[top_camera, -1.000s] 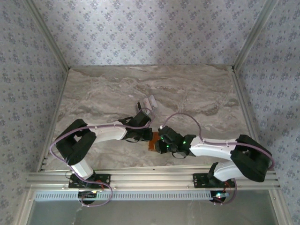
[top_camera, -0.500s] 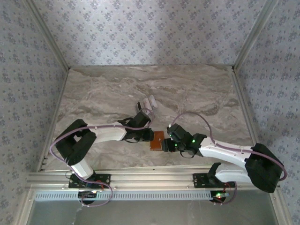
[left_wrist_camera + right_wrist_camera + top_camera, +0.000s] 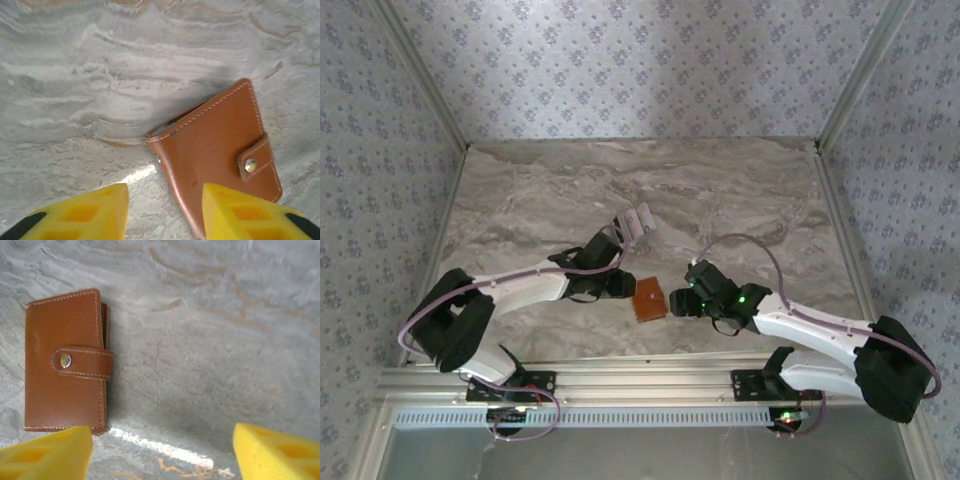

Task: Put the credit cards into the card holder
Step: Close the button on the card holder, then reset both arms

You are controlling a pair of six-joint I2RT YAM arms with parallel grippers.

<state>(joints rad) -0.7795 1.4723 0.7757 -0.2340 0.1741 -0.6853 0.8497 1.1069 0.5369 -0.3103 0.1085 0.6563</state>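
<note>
Top external view: the closed card holder (image 3: 648,298) lies between the left gripper (image 3: 618,284) and the right gripper (image 3: 680,300), its long axis pointing away from the bases. The credit cards (image 3: 636,221) sit beyond it, nearer the left arm.

Left wrist view: the fingers (image 3: 80,215) are spread and empty, with the card holder (image 3: 215,145) ahead to the right.

Right wrist view: the jaws are spread wide and empty, with the card holder (image 3: 62,365) ahead to the left, its clasp (image 3: 82,362) snapped.

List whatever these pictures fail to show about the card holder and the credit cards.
- Card holder pockets, both wrist views: hidden by the closed cover, so whether any cards are inside cannot be told.
- Credit cards, top view: too small to count.
- Card holder's near corner, left wrist view: covered by a yellow finger of the left gripper.
</note>
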